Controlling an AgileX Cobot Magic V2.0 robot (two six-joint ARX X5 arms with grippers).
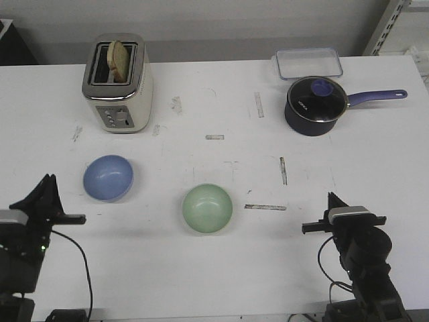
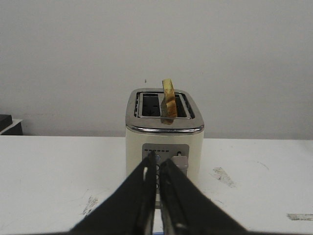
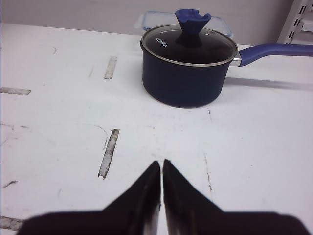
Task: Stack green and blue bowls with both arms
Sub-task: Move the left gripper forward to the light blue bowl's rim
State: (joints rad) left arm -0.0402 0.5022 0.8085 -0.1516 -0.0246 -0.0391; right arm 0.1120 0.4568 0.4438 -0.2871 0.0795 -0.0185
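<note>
A white, scuffed table (image 1: pixel 221 268) carried two small, round, shallow bowls with a smooth matte finish. The periwinkle blue bowl (image 1: pixel 108 178) sat at about nine o'clock from the table's centre; the mint green bowl (image 1: pixel 207 208) sat near six o'clock, well apart from it. Both stood upright and empty. At eleven o'clock stood a cream toaster (image 1: pixel 118 83) with a chrome top and a bread slice (image 1: pixel 120 61) upright in one slot. At two o'clock rested a glossy navy saucepan (image 1: pixel 316 105) with a glass lid and purple handle. The left gripper (image 2: pixel 157 164) and right gripper (image 3: pixel 162 166), pointed and black, hovered at the near corners, the left high and the right lower, each clenched on nothing
</note>
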